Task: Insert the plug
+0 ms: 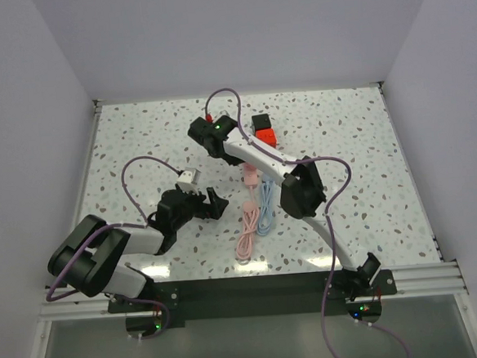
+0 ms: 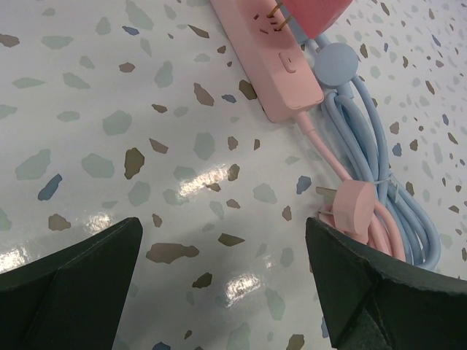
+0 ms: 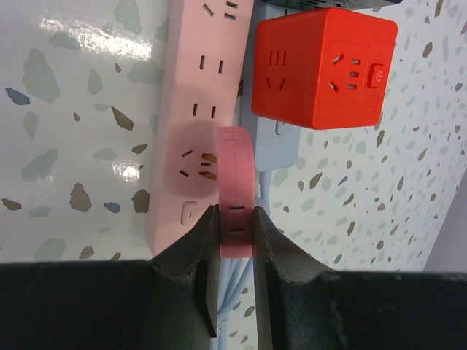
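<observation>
My right gripper (image 3: 234,216) is shut on a flat pink plug (image 3: 237,175), held edge-on. Its brass prongs (image 3: 208,165) reach the holes of the socket nearest the switch on the pink power strip (image 3: 197,109), and they show between plug and strip. The left wrist view shows the same plug (image 2: 314,14) tilted over the strip (image 2: 270,65). In the top view the strip (image 1: 249,177) lies partly under the right forearm. My left gripper (image 1: 212,204) (image 2: 224,227) is open and empty, low over the table, just left of the cables.
A red cube socket (image 3: 321,65) (image 1: 262,130) sits beside the strip's far end, over a blue strip (image 3: 281,149). Coiled pink cable (image 1: 246,236) and blue cable (image 2: 387,182) lie toward the near side. The strip's own pink plug (image 2: 352,208) rests on the coil by my left gripper's right finger.
</observation>
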### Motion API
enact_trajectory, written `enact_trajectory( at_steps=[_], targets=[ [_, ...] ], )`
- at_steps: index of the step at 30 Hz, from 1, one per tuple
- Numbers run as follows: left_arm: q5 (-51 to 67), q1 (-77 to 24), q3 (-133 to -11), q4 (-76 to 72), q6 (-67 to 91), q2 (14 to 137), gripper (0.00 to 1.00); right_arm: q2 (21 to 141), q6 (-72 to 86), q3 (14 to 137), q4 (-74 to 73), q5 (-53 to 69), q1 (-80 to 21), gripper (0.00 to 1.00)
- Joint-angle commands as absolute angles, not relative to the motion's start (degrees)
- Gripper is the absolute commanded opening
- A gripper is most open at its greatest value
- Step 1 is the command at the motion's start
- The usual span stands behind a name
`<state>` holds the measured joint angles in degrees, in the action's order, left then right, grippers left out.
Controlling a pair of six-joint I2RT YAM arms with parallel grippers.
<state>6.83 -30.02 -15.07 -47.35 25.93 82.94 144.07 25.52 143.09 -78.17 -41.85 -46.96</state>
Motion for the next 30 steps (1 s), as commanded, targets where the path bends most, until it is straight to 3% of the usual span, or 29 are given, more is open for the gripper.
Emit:
enact_trajectory(
  at_steps=[1, 30],
  targets=[
    [6.9, -29.6, -14.7, -51.1, 25.8, 83.2, 1.0, 145.5, 26.8, 143.5, -72.8, -42.3, -47.2, 0.0],
    [6.9, -29.6, -15.1, -51.1, 25.5, 84.1, 1.0, 145.5, 25.0, 142.7, -67.5, -39.9, -49.4, 0.0]
  ],
)
